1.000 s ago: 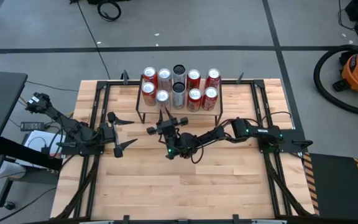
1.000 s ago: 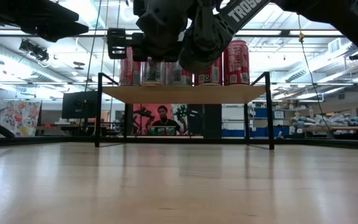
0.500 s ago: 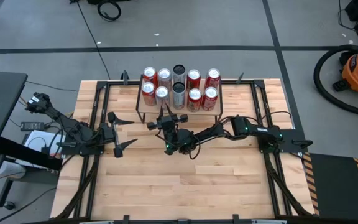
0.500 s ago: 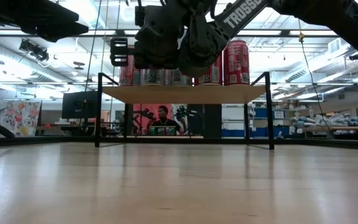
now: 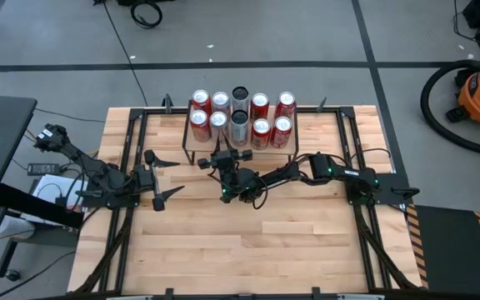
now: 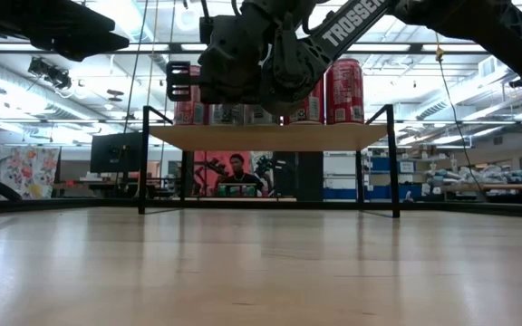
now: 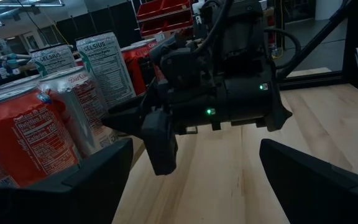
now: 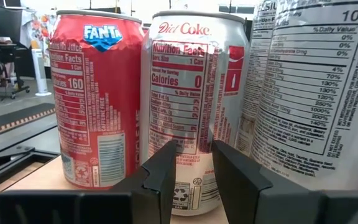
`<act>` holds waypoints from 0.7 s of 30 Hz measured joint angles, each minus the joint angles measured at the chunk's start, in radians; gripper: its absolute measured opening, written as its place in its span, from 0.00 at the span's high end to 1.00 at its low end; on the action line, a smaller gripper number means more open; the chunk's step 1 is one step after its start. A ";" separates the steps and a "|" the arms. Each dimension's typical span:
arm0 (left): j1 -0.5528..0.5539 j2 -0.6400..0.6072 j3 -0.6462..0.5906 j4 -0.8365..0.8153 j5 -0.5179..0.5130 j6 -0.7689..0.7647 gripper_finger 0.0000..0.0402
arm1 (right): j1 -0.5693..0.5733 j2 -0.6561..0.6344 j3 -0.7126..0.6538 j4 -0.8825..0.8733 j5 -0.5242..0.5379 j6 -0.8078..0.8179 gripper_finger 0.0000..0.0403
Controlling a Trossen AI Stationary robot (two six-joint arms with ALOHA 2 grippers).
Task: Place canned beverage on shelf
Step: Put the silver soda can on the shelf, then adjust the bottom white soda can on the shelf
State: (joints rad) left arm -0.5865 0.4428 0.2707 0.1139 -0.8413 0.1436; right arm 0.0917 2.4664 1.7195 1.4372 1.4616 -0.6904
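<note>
The shelf (image 6: 270,137), a low wood-topped rack on black legs, stands at the table's far middle with several cans upright on it. A silver Diet Coke can (image 8: 191,93) stands in the near row (image 5: 217,121), between a red Fanta can (image 8: 98,99) and a white Celsius can (image 8: 309,93). My right gripper (image 8: 193,149) is at the shelf's near edge (image 5: 222,152), level, its fingers shut to a narrow gap right at the Diet Coke can. My left gripper (image 5: 173,176) hangs open and empty to the left of the shelf. My right gripper has its two nearly closed fingertips (image 8: 166,155) against the low part of the Diet Coke can's side wall (image 8: 194,134). The fingers come level from the table's near side. The can stands upright with its base on the shelf's plank (image 8: 42,180).
A second row of cans (image 5: 240,100) fills the shelf's far side. The right arm (image 5: 307,171) stretches across the table from the right. Bare wooden tabletop (image 5: 248,242) lies on the near side. Black frame rails (image 5: 132,150) run along the table's sides.
My right gripper has moved a little toward the table's far edge. The Diet Coke can has slid ahead of it, farther onto the shelf, into line with the near row, staying upright.
</note>
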 joint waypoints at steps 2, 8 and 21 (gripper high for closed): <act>0.000 0.000 0.000 0.000 0.000 0.000 0.10 | 0.000 0.000 0.000 0.000 0.000 -0.005 0.72; 0.000 0.000 0.000 0.000 0.000 -0.002 0.10 | 0.022 0.000 0.000 0.006 0.005 -0.044 0.72; 0.000 0.000 0.000 -0.011 0.000 -0.004 0.10 | 0.123 0.000 -0.028 0.122 -0.014 -0.188 0.70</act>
State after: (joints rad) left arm -0.5865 0.4427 0.2707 0.1032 -0.8413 0.1394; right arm 0.2143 2.4660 1.6913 1.5597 1.4479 -0.8787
